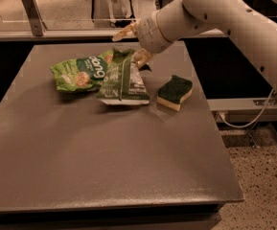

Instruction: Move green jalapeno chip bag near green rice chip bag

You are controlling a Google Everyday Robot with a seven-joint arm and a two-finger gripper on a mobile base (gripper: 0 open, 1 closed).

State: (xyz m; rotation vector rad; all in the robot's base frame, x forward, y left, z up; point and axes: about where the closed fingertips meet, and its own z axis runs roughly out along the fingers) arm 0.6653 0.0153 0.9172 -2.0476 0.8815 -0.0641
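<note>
The green jalapeno chip bag (123, 82) is dropping, tilted, back side up onto the table, its white nutrition panel showing. Its left edge overlaps the right end of the green rice chip bag (80, 73), the light green "dang" bag lying on its side at the back left. My gripper (132, 45) hovers just above the far end of the jalapeno bag. It is open, with one finger (122, 32) pointing left and the other close to the bag's top edge. It holds nothing.
A green and yellow sponge (175, 92) lies just right of the jalapeno bag. The grey table (119, 162) ends at right and front edges, with speckled floor beyond. A rail and metal fixtures stand behind the table.
</note>
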